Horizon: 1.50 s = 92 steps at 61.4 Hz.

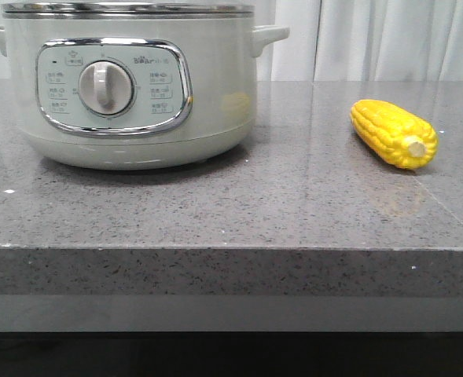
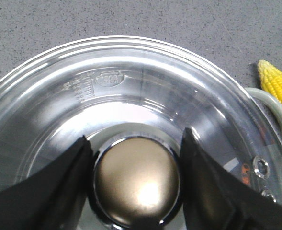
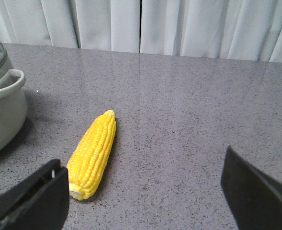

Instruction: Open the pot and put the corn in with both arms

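Pot at desk 9 o'clock, glass lid on | left claw spread astride knob | corn at 3 o'clock, light, stiff; grip mid-cob | right claw spread, empty | lid likely slippery, breakable.

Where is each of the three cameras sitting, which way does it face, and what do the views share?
Front view: low at the counter's edge, facing forward at the pot and corn; no robot parts show.
Left wrist view: straight above the glass lid, looking down; the left gripper straddles the knob.
Right wrist view: above the counter, angled toward the curtain; the right gripper is open.
All three show the corn and the pot.
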Motion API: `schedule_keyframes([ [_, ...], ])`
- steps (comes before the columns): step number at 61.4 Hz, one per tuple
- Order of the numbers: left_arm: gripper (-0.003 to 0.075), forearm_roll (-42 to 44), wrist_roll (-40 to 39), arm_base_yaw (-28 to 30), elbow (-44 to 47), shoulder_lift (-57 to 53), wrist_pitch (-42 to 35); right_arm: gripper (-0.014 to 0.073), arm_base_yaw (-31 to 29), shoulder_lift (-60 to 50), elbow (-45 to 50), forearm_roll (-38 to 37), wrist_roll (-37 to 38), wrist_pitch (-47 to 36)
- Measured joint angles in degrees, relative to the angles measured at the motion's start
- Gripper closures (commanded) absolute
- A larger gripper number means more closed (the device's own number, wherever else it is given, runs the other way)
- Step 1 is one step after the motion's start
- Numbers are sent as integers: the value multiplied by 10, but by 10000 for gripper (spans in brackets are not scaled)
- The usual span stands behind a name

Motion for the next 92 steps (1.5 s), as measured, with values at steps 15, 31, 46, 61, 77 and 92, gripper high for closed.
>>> schedule_keyframes([
  [15, 603, 1, 0, 0, 0, 0, 0, -60, 0, 0, 0, 0, 0, 0],
  [31, 604, 7, 0, 0, 4, -34, 0, -60, 0, 0, 0, 0, 0, 0],
  [46, 604, 11, 19, 0, 10, -118, 26, -60, 0, 0, 0, -1, 0, 0],
  [61, 604, -39, 55, 0, 126, -226, 30, -60, 0, 1, 0, -1, 0, 0],
  [77, 604, -45, 57, -1, 303, -374, 30, -60, 0, 42, 0, -1, 0, -13],
  [92, 604, -53, 58, -1, 450, -526, 30, -60, 0, 118, 0, -1, 0, -37],
])
